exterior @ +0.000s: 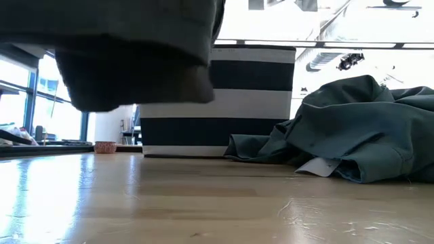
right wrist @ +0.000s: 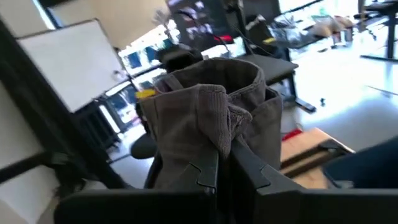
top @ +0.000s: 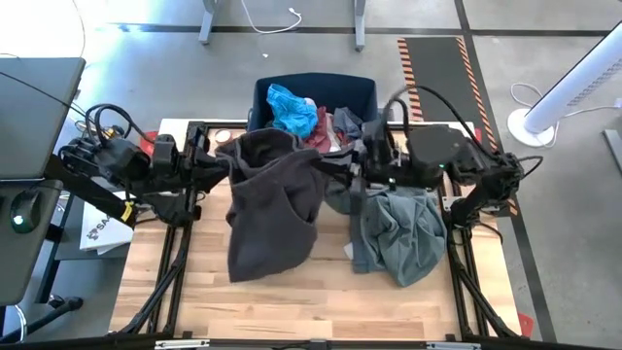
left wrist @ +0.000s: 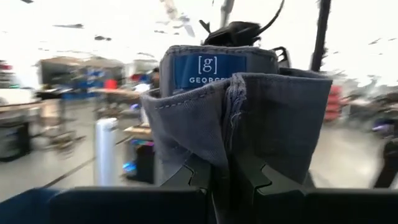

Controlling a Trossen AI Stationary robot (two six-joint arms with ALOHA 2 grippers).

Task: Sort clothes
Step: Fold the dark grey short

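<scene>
The dark grey-brown trousers [top: 272,209] hang over the middle of the table between my two arms. My left gripper [top: 225,167] is shut on their waistband from the left, and my right gripper [top: 335,167] is shut on it from the right. In the low view their lower end [exterior: 129,68] hangs above the tabletop. A grey-green shirt [top: 403,233] lies crumpled on the table's right part. The navy striped bin [top: 362,89] at the far edge holds a bright blue piece [top: 292,109] and a maroon piece [top: 319,131]. My left gripper [left wrist: 222,165] pinches the trousers' waistband [left wrist: 231,124] between its two fingers, beside the blue label. The fingers lie about level and come from the table's left. The trousers hang below, clear of the table. My right gripper [right wrist: 225,163] pinches a bunched fold of the waistband [right wrist: 217,124] between its two fingers. It comes level from the table's right. The cloth sags slack between the two grippers.
The bin [exterior: 217,102] stands behind the hanging trousers at the far edge. The shirt [exterior: 359,129] takes up the right side. Bare wood [top: 292,306] lies near the front edge and on the left. A small round thing [exterior: 104,146] sits at the far left.
</scene>
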